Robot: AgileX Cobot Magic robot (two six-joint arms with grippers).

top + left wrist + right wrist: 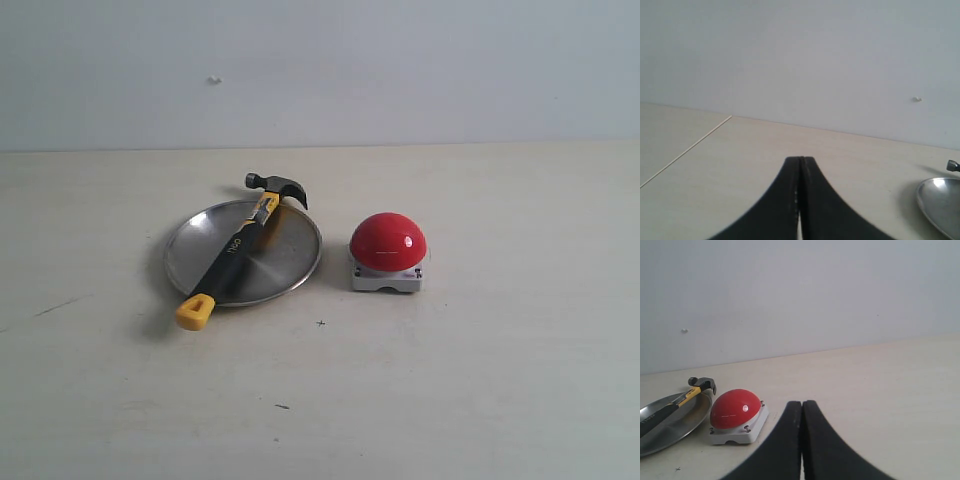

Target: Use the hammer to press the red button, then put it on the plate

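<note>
The left gripper point(800, 161) is seen shut, its two black fingers pressed together with nothing between them. The right gripper point(802, 404) is likewise closed and empty. Neither is seen in the exterior view, and both are held apart from the task's things.

The hammer point(238, 245) is laid across the plate point(300, 262), left of the red button point(388, 240). Its dark head is past the far rim and its yellow end cap over the near-left rim. It is judged stiff and head-heavy, so a hold on the black handle, toward the yellow neck, is advised. The handle looks less slippery than the metal. The thin plate may be shifted as the hammer is lifted.

One hammer, one plate, one button and two grippers are counted.
</note>
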